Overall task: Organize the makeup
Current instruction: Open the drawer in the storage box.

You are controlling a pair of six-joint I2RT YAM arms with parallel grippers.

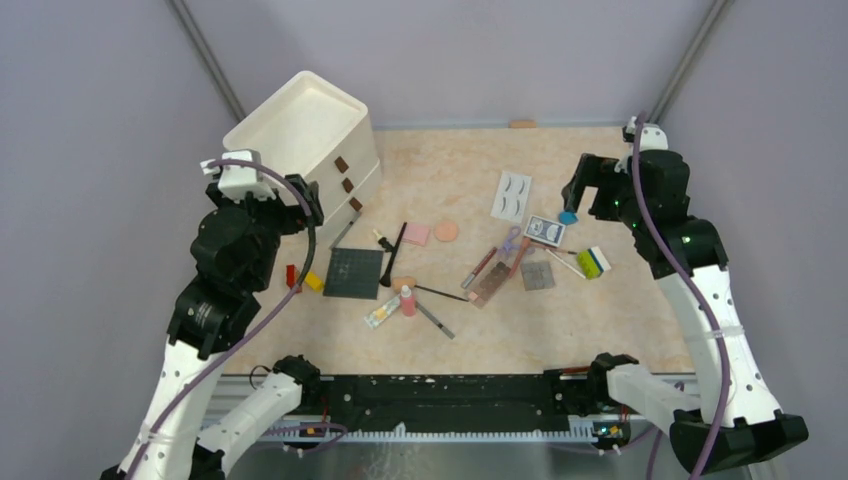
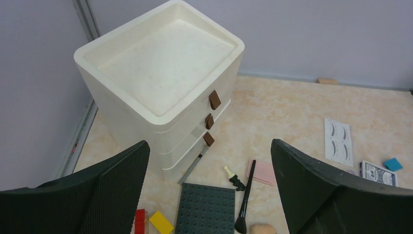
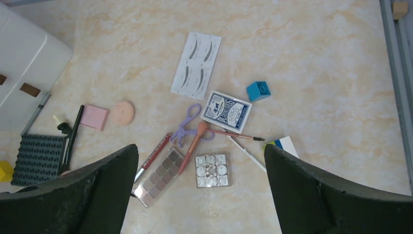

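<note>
The makeup lies scattered mid-table: a white false-eyelash card (image 1: 512,195) (image 3: 196,62), a pink compact (image 1: 417,234) (image 3: 94,117), a peach puff (image 1: 446,231) (image 3: 122,112), a brown palette (image 1: 492,284) (image 3: 158,176), a dark brush (image 1: 397,250) (image 2: 245,197) and small tubes (image 1: 390,306). My left gripper (image 1: 303,203) (image 2: 209,146) is open and empty, held above the table in front of the white drawer unit (image 1: 305,140) (image 2: 160,73). My right gripper (image 1: 585,187) (image 3: 199,148) is open and empty, held high above the blue brick.
A dark studded plate (image 1: 353,272) (image 2: 205,208) with red (image 2: 140,222) and yellow (image 2: 160,223) bricks lies left of centre. A card deck (image 3: 227,111), a blue brick (image 3: 258,90) and a purple tool (image 3: 187,126) lie on the right. The drawers are shut.
</note>
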